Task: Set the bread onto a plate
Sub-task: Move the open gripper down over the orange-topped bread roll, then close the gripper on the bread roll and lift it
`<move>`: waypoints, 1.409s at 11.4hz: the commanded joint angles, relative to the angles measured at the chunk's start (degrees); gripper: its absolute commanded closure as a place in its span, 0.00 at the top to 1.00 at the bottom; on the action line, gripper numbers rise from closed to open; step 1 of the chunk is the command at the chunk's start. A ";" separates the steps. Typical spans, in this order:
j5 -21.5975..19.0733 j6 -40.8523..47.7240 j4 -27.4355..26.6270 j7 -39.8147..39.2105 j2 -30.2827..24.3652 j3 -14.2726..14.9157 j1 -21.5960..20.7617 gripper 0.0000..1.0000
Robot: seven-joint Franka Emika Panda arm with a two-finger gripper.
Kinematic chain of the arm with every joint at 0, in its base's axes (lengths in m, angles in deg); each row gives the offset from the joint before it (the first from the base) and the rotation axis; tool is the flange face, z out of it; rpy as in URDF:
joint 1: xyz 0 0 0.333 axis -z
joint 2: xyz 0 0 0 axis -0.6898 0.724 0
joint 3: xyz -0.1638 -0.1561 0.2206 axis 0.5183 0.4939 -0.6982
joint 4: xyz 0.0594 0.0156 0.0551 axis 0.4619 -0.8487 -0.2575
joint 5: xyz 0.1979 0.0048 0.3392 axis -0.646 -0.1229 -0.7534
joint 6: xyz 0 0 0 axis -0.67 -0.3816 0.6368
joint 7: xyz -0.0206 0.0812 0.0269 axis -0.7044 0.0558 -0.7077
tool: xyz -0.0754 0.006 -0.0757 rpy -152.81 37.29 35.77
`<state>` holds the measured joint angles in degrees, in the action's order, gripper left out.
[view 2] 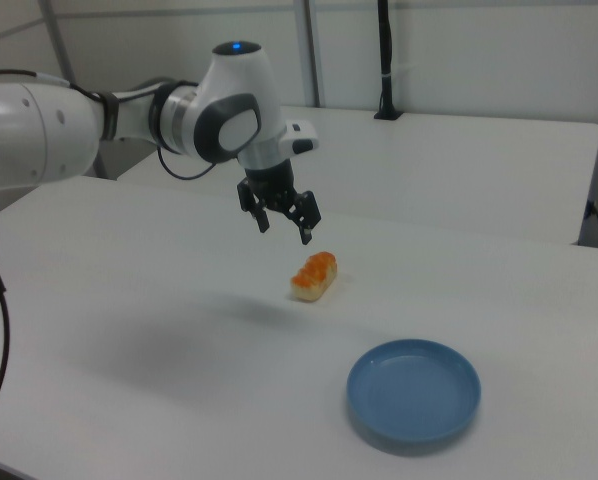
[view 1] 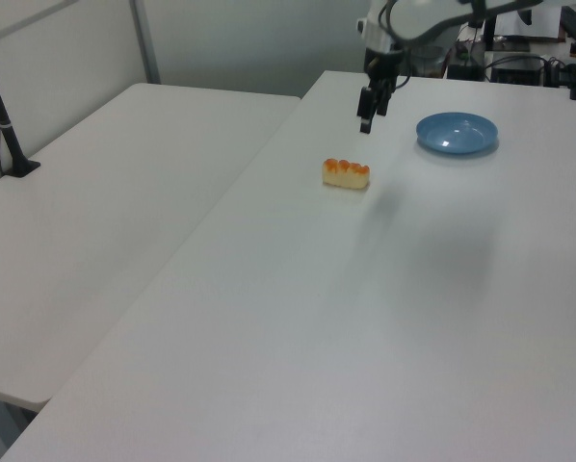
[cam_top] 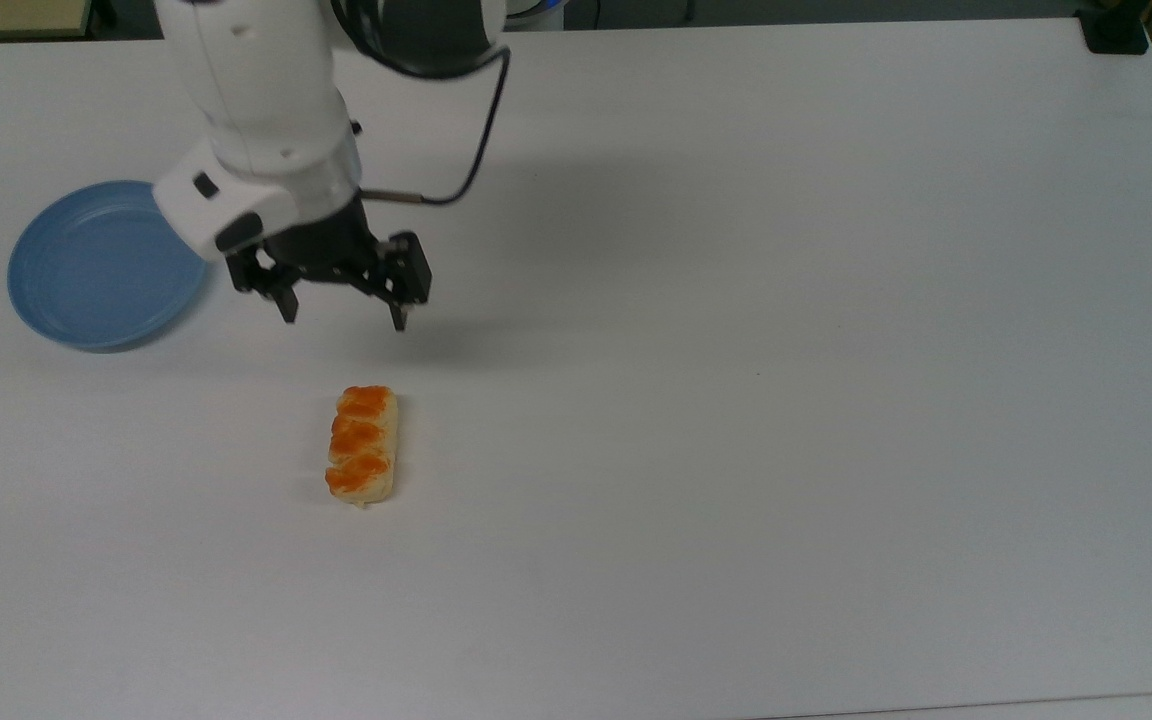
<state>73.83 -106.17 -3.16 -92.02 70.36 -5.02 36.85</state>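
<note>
The bread (cam_top: 363,444) is a small cream loaf with orange-brown bumps, lying flat on the white table (cam_top: 736,400); it also shows as the bread (view 1: 346,172) and the bread (view 2: 314,276). The light blue plate (cam_top: 86,280) rests bare at the top view's left, and is seen as the plate (view 1: 456,133) and the plate (view 2: 413,391). My gripper (cam_top: 341,318) hangs open in the air, fingers pointing down, above the table between plate and bread, a little short of the bread. It also appears as the gripper (view 1: 366,122) and the gripper (view 2: 284,230), holding nothing.
The white arm (cam_top: 256,110) reaches in from the top view's upper edge, partly over the plate's right rim. A black clamp (cam_top: 1114,30) sits at the table's far right corner. A second white table (view 1: 105,212) adjoins at the left view's left, with a black post (view 1: 4,125).
</note>
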 commanded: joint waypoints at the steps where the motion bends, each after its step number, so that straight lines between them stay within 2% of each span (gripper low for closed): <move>1: -0.34 -4.37 1.37 3.44 4.71 -0.85 -0.61 1.00; 3: 0.09 -4.37 2.61 3.45 6.65 -1.82 -0.61 1.00; 15: 3.61 -10.69 2.61 4.06 12.36 -1.82 0.44 1.00; 16: 3.61 -10.70 2.61 5.28 12.63 -1.82 0.44 0.92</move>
<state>76.16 -115.90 -1.30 -89.70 82.12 -6.91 37.09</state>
